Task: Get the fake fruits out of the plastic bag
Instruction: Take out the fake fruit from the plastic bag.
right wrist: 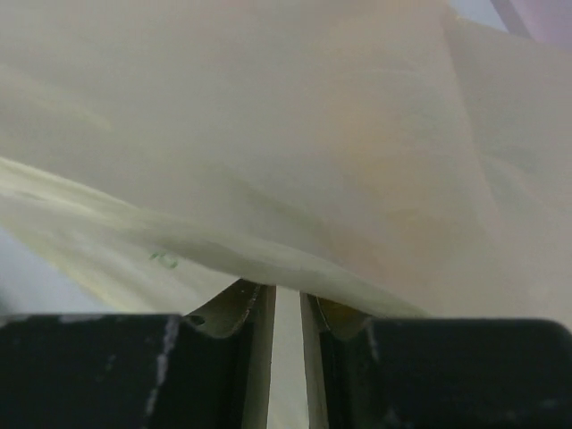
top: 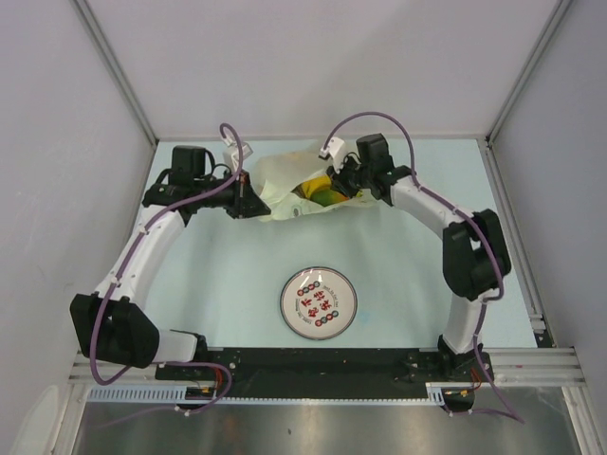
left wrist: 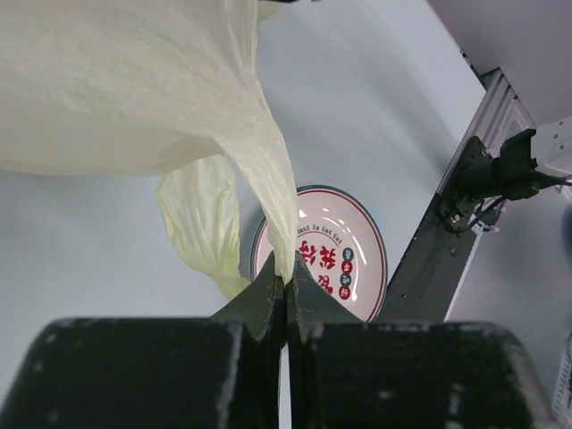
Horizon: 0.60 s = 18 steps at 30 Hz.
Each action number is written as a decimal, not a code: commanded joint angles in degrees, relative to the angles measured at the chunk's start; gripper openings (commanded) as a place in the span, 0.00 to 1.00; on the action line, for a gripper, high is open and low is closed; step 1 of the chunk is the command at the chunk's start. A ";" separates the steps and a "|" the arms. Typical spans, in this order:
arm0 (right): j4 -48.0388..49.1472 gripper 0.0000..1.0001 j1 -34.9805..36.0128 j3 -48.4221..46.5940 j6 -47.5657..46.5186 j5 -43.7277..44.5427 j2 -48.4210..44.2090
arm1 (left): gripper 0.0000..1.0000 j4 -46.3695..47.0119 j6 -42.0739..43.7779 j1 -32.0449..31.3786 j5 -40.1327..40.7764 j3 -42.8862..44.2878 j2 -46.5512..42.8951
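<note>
Pale plastic bag [top: 281,180] pinched in closed left claw [left wrist: 286,282]; right claw [right wrist: 286,300] nearly closed at its film, grip unclear.

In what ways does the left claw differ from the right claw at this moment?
The left claw has its jaws pressed together on a thin fold of the plastic bag; the right claw shows a narrow gap between its jaws. The left claw's camera sees the plate below; the right claw's camera sees almost only bag film. Both are at the bag, one at each end.
</note>
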<state>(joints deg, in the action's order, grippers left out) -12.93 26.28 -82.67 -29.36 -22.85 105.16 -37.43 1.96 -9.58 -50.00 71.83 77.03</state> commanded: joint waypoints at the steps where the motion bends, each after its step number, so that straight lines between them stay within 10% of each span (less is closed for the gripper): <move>1: 3.09 0.21 -1.41 -10.37 -1.31 0.17 9.06 | 0.00 -0.80 4.10 1.14 2.09 -1.69 -1.19; 6: 1.59 0.26 -2.20 -19.79 -2.27 3.60 16.99 | 0.00 -0.98 4.81 1.50 3.42 -1.96 -0.84; 12: -2.72 0.67 -3.17 -24.82 -7.19 2.80 20.78 | 0.00 -1.59 6.66 1.50 5.43 1.55 1.09; 18: -7.98 0.75 -3.34 -28.14 -11.68 4.57 25.08 | 0.01 -1.51 6.66 1.76 5.61 4.19 2.68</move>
<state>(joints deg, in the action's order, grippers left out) -16.19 23.14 -105.78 -36.64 -19.88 126.87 -39.00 6.68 -8.54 -44.71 72.40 79.22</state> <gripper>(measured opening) 0.743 0.007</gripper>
